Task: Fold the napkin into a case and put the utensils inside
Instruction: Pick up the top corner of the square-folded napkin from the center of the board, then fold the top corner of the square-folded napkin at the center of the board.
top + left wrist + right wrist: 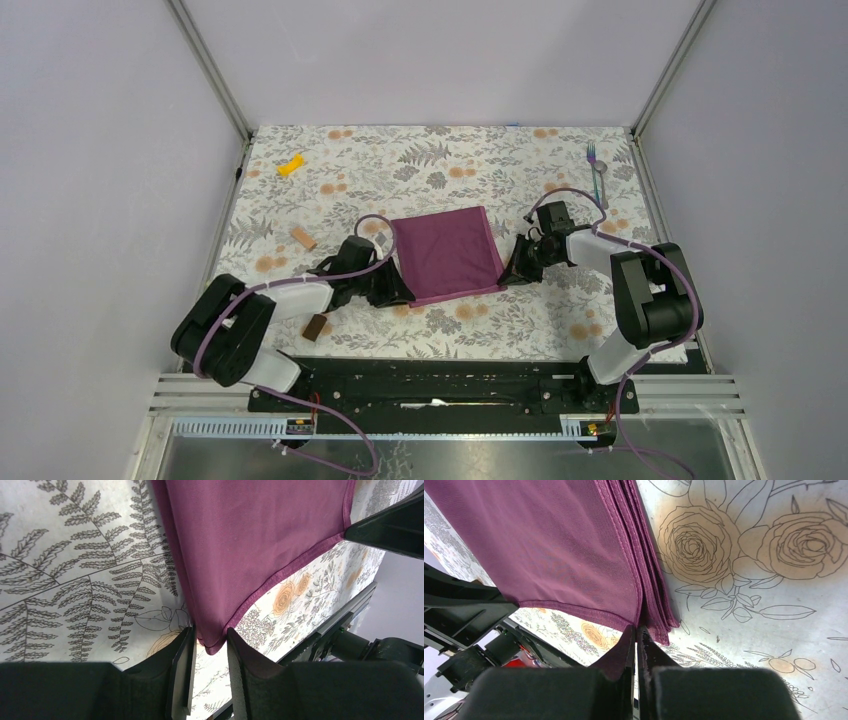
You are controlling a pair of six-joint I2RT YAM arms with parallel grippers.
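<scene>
Presumably for folding, the square plum-magenta cloth napkin [445, 255] was pinched at five o'clock by the right gripper [636, 629], the left gripper [210, 632] spread around seven o'clock.

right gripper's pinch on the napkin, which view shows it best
The right wrist view: the right gripper is shut on a corner of the napkin, cloth caught between its jaws. The top external view shows it at the napkin's right edge, too small to judge. The left wrist view shows only a dark shape, probably that gripper.
</scene>
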